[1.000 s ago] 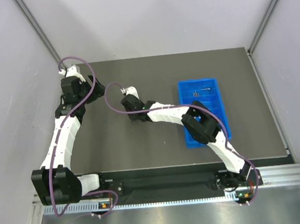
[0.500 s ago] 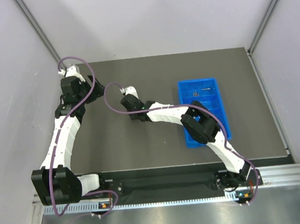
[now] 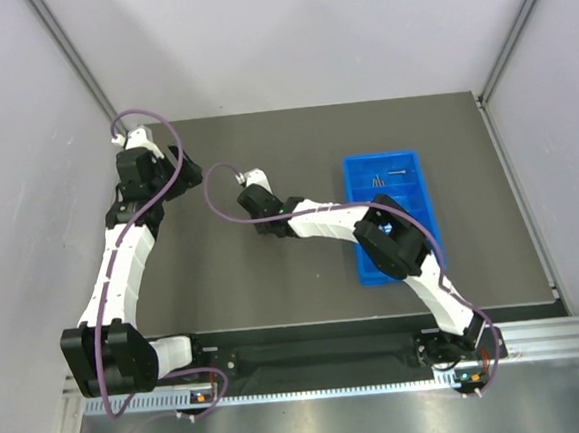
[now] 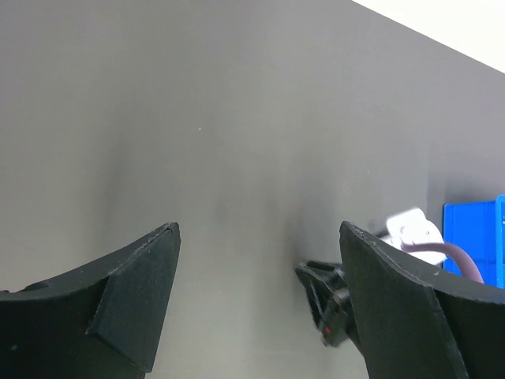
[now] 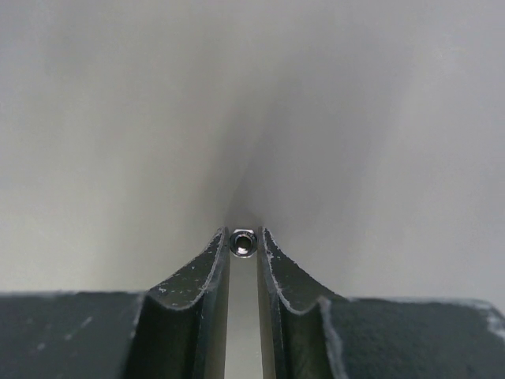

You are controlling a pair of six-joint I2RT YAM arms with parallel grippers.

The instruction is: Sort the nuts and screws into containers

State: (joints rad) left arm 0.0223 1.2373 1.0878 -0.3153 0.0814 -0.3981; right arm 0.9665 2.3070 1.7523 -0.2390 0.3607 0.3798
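My right gripper (image 5: 243,239) is shut on a tiny silvery nut (image 5: 243,243), pinched end-on between its fingertips just above the dark table. In the top view it (image 3: 264,224) is at mid-table, left of the blue tray (image 3: 410,199). A few thin screws (image 3: 380,180) lie in the tray's far compartment. My left gripper (image 4: 260,237) is open and empty over bare table at the far left (image 3: 178,168). The left wrist view also shows the right gripper (image 4: 327,304) and a corner of the tray (image 4: 475,237). No loose screws or nuts show on the table.
Grey walls close in the table on the left, back and right. My right arm's forearm and elbow (image 3: 391,237) lie across the near half of the tray. A purple cable (image 3: 218,197) loops beside the right wrist.
My right arm has shifted slightly to the right, and its gripper has closed. The left arm has not moved.
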